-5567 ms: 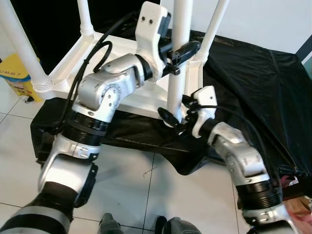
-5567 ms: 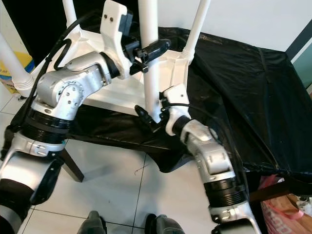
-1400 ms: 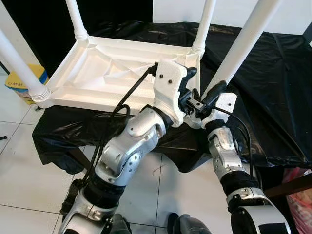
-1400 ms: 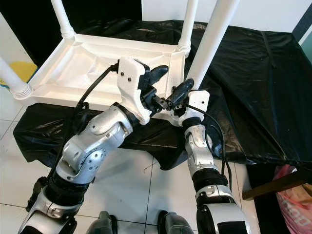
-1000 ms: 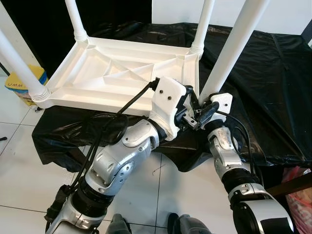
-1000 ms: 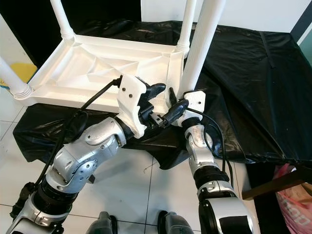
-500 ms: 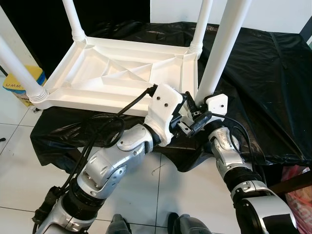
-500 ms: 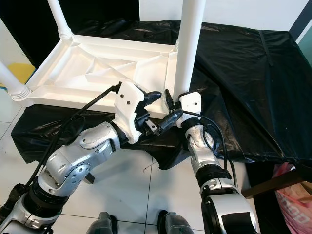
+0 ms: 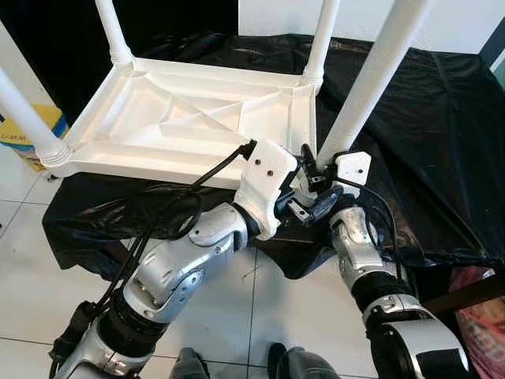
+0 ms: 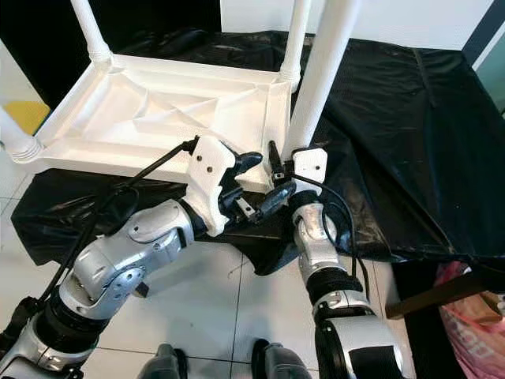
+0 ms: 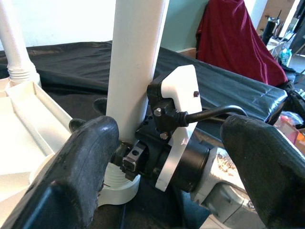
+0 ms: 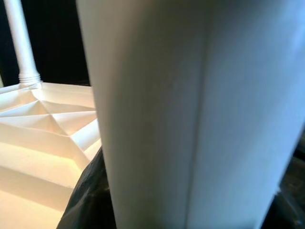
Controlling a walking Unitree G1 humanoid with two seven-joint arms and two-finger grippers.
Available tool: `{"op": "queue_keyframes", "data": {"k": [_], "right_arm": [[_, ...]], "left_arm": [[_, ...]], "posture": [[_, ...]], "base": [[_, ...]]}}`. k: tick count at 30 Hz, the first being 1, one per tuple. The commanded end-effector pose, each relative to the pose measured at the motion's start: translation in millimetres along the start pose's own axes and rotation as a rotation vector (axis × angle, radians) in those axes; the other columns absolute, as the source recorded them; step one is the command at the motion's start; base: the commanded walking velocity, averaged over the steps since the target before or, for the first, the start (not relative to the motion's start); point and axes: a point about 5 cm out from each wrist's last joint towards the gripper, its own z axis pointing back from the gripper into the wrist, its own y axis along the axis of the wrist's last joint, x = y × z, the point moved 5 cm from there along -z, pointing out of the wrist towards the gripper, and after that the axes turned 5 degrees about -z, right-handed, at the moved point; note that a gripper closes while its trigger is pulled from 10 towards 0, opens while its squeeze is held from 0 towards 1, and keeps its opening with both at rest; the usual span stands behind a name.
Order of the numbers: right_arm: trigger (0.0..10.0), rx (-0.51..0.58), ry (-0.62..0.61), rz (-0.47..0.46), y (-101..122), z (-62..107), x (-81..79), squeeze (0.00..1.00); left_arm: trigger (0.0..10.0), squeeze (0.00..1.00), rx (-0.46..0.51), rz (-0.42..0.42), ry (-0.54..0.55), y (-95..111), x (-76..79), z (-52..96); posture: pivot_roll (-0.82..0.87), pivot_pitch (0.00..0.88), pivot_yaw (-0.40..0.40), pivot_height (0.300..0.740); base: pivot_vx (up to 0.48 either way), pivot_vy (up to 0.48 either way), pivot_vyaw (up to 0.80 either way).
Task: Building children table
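At the near right corner of the upturned table top (image 9: 189, 118), the right gripper (image 9: 316, 180) is clamped around the base of the fourth leg (image 9: 371, 79), which stands about upright. Its wrist view is taken up at close range by that smooth white tube, so the grasp is judged firm. Just beside it on the left, the left gripper (image 11: 162, 167) is held with its thick black fingers (image 11: 86, 157) spread wide, one on either side of the leg's foot and of the right wrist, grasping nothing.

The step in hand is judged to be seating the last leg in its corner socket (image 11: 116, 188), a ribbed white collar seen under the leg's end. What is called for next is that the leg be pressed or twisted home, steadied by the open left gripper.

Farther out, three legs (image 9: 325, 35) already stand in their corners. The table top is moulded white plastic, stiffened by diagonal ribs, and rests on a crinkled, glossy black sheet (image 9: 442, 134).
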Motion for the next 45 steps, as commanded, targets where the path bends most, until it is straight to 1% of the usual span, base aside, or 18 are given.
{"op": "queue_keyframes", "data": {"k": [1, 6, 10, 13, 20, 21, 25, 28, 31, 33, 37, 38, 39, 40, 41, 43, 44, 45], "right_arm": [[10.0, -0.255, -0.081, -0.054, -57, 32.1, 10.1, 0.00], [10.0, -0.266, -0.135, -0.040, -59, 34.0, 16.1, 0.00], [10.0, -0.272, -0.223, -0.023, -59, 37.6, 30.3, 0.00], [10.0, -0.294, -0.306, -0.045, -62, 40.8, 39.7, 0.00], [10.0, -0.319, -0.403, -0.076, -65, 43.0, 45.9, 0.00], [10.0, -0.333, -0.453, -0.099, -67, 44.0, 46.9, 0.00], [10.0, -0.354, -0.473, -0.125, -70, 43.9, 43.6, 0.00], [10.0, -0.364, -0.470, -0.191, -73, 42.5, 35.1, 0.00], [10.0, -0.358, -0.448, -0.179, -71, 40.7, 31.5, 0.00], [10.0, -0.343, -0.398, -0.100, -68, 39.2, 29.9, 0.00], [10.0, -0.343, -0.385, -0.079, -68, 39.4, 29.7, 0.00], [10.0, -0.313, -0.331, -0.020, -62, 36.7, 26.7, 0.00], [10.0, -0.313, -0.331, -0.020, -62, 36.7, 26.7, 0.00], [10.0, -0.269, -0.269, 0.032, -55, 33.3, 22.4, 0.00], [10.0, -0.269, -0.269, 0.032, -55, 33.3, 22.4, 0.00], [10.0, -0.211, -0.136, 0.120, -45, 30.2, 13.9, 0.00], [10.0, -0.205, -0.096, 0.137, -43, 30.8, 12.1, 0.00], [10.0, -0.205, -0.096, 0.137, -43, 30.8, 12.1, 0.00]], "left_arm": [[10.0, 0.00, 0.034, -0.017, -0.199, 7, 25.2, 1.3], [10.0, 0.00, 0.034, -0.015, -0.191, 6, 25.4, 0.0], [10.0, 0.00, 0.042, -0.012, -0.171, 7, 24.8, -0.3], [10.0, 0.00, 0.041, -0.012, -0.156, 6, 24.0, 0.4], [10.0, 0.00, 0.030, -0.014, -0.137, 4, 22.5, 3.8], [10.0, 0.00, 0.027, -0.015, -0.128, 4, 21.4, 4.7], [10.0, 0.00, 0.025, -0.018, -0.120, 3, 20.6, 5.2], [10.0, 0.00, 0.025, -0.019, -0.111, 4, 20.1, 6.9], [10.0, 0.00, 0.022, -0.021, -0.106, 4, 20.0, 8.2], [10.0, 0.00, 0.022, -0.021, -0.100, 4, 19.7, 8.7], [10.0, 0.00, 0.022, -0.022, -0.098, 4, 19.5, 8.8], [10.0, 0.00, 0.021, -0.022, -0.095, 3, 19.3, 8.7], [10.0, 0.00, 0.021, -0.022, -0.095, 3, 19.3, 8.7], [10.0, 0.00, 0.020, -0.024, -0.092, 3, 19.1, 8.9], [10.0, 0.00, 0.020, -0.024, -0.092, 3, 19.1, 8.9], [10.0, 0.00, 0.020, -0.026, -0.084, 2, 18.2, 9.4], [10.0, 0.00, 0.021, -0.028, -0.081, 2, 17.5, 9.4], [10.0, 0.00, 0.021, -0.028, -0.081, 2, 17.5, 9.4]], "posture": [[0.10, 0.207, -0.058, 0.740], [0.10, 0.206, -0.076, 0.740], [0.10, 0.203, -0.106, 0.740], [0.12, 0.206, -0.115, 0.740], [0.14, 0.204, -0.128, 0.740], [0.14, 0.204, -0.132, 0.740], [0.15, 0.203, -0.136, 0.740], [0.16, 0.202, -0.139, 0.740], [0.17, 0.199, -0.142, 0.740], [0.17, 0.197, -0.147, 0.740], [0.17, 0.197, -0.147, 0.740], [0.17, 0.192, -0.151, 0.740], [0.17, 0.192, -0.151, 0.740], [0.17, 0.190, -0.152, 0.740], [0.17, 0.190, -0.152, 0.740], [0.16, 0.180, -0.157, 0.740], [0.16, 0.178, -0.157, 0.740], [0.16, 0.178, -0.157, 0.740]], "base": [[0.000, 0.000, 0.00], [0.000, 0.000, 0.00], [0.000, 0.000, 0.00], [0.000, 0.000, 0.00], [0.000, 0.000, 0.00], [0.000, 0.000, 0.00], [0.000, 0.000, 0.00], [0.000, 0.000, 0.00], [0.000, 0.000, 0.00], [0.000, 0.000, 0.00], [0.000, 0.000, 0.00], [0.000, 0.000, 0.00], [0.000, 0.000, 0.00], [0.000, 0.000, 0.00], [0.000, 0.000, 0.00], [0.000, 0.000, 0.00], [0.000, 0.000, 0.00], [0.000, 0.000, 0.00]]}}
